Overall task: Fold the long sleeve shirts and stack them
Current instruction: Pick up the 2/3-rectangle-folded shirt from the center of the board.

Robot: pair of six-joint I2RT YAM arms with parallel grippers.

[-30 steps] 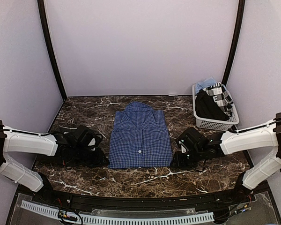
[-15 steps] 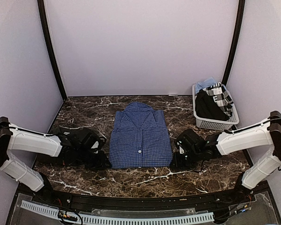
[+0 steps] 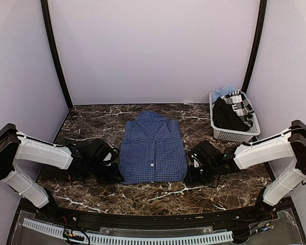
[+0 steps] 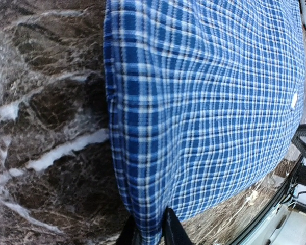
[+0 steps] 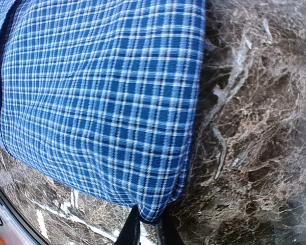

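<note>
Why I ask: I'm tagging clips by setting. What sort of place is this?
Probably a robot test booth, not a home: plain lilac walls enclose a marble-patterned table, two robot arms reach in from its sides, and a blue shirt lies between them.

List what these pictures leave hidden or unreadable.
Left gripper, right gripper: fingers cut by wrist views' bottom edges; top view, own wrists cover them.
Blue shirt: sleeves unseen everywhere; folded body likely covers them.
Basket, top view: piled clothes overlap, too small to count.
</note>
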